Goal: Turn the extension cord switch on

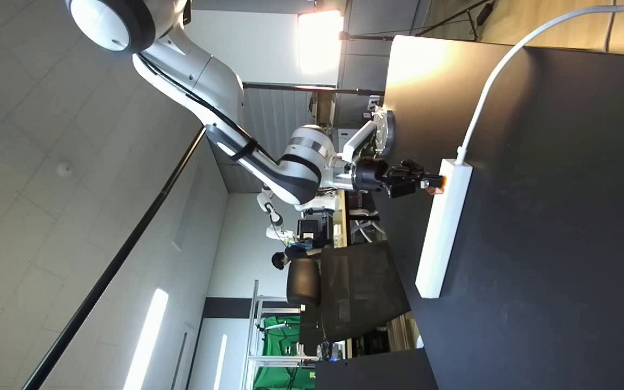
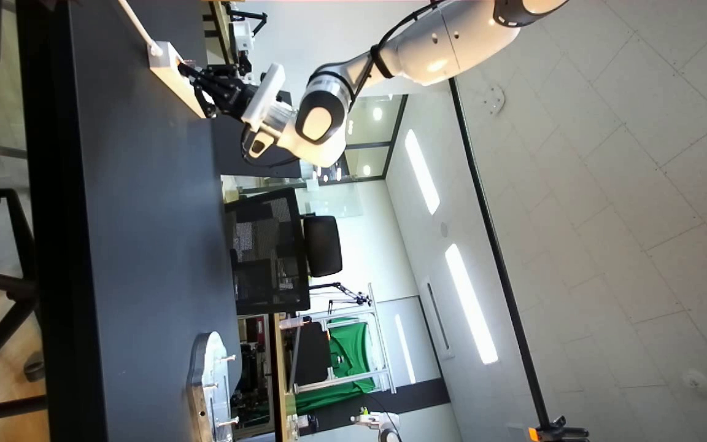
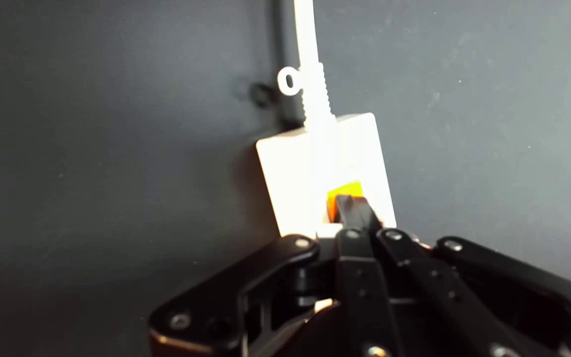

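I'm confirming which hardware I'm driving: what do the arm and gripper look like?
The arm is white and grey, with rounded joints and silver bands; black cabling runs along it, crossed by a black strap. The gripper is black, with jointed links, round silvery screw heads and slim dark fingers.

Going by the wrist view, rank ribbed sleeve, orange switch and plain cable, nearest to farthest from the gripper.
1. Orange switch: right at the gripper.
2. Ribbed sleeve: above, at the end of the power strip.
3. Plain cable: past the sleeve, toward the top edge.
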{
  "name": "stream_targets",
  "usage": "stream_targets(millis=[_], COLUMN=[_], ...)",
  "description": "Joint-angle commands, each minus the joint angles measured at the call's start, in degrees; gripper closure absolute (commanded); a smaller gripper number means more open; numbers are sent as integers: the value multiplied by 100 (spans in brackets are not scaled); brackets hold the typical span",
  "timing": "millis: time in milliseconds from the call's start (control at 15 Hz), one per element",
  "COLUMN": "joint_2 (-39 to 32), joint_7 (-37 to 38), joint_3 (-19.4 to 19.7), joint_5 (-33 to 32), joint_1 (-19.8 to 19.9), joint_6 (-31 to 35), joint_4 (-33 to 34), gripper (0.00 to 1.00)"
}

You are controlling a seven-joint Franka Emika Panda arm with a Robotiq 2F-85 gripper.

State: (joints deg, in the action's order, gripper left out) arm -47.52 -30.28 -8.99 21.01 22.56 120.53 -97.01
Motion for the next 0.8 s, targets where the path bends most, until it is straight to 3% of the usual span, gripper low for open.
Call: stream_targets(millis=[0,267,333,733], joint_2=[-254,28,196,1214], joint_7=[-80,-337,-132,-154], joint_3=[213,273,185,213], joint_5=[-6,-80,-93,-587], joint_1=[-57,13,-279,-828], joint_6=[30,-297,-264,-663], joint_4=[274,216,93,-201], gripper=[100,100,100,100])
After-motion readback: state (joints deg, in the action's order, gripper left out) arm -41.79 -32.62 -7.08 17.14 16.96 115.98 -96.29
